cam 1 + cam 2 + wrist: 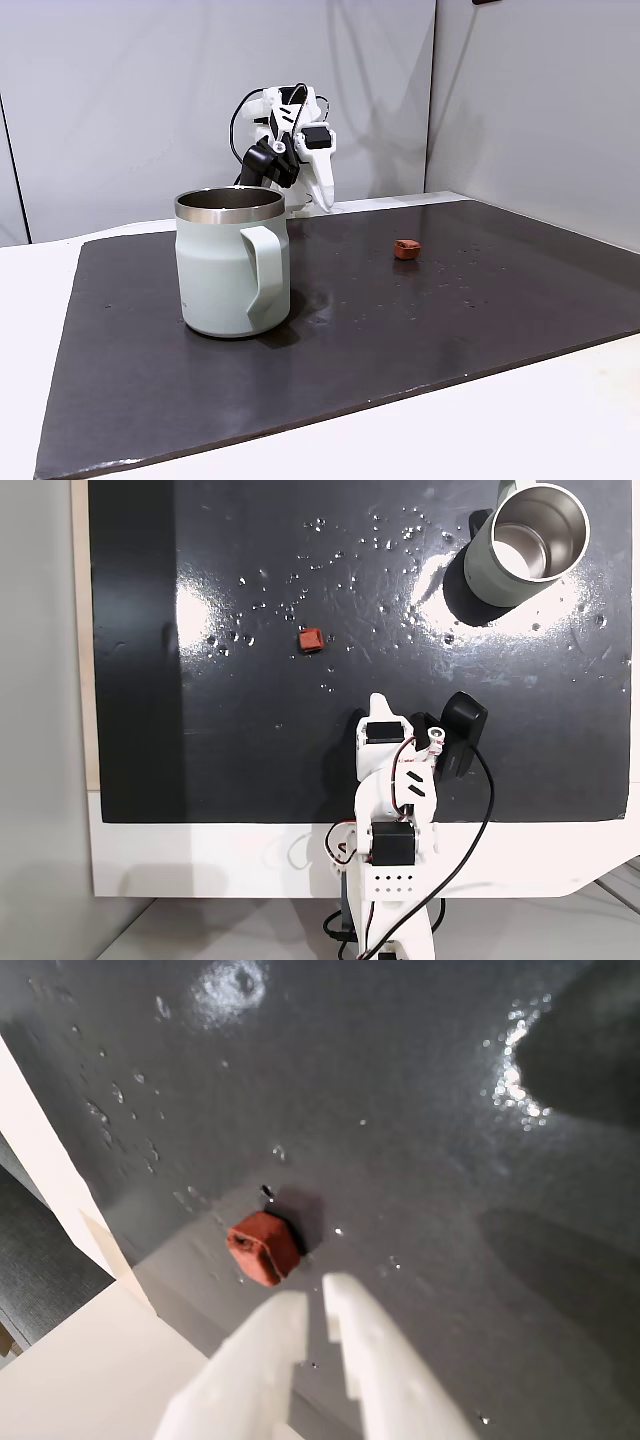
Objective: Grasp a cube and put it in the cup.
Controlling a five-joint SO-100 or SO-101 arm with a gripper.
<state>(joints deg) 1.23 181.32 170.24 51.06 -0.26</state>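
The step in hand reads as the approach to the grasp: in the wrist view the end effector (315, 1305) hangs over the dark mat (430, 1160) with its white fingers nearly together, only a narrow gap between the tips, holding nothing. The cube (264, 1247) lies loose on the mat just ahead of the fingertips and a little left, not touching them. The cup (527, 542) stands upright well apart, at the far right corner in the top-down fixed view. Next the fingers likely need to spread, shift left and descend around the cube
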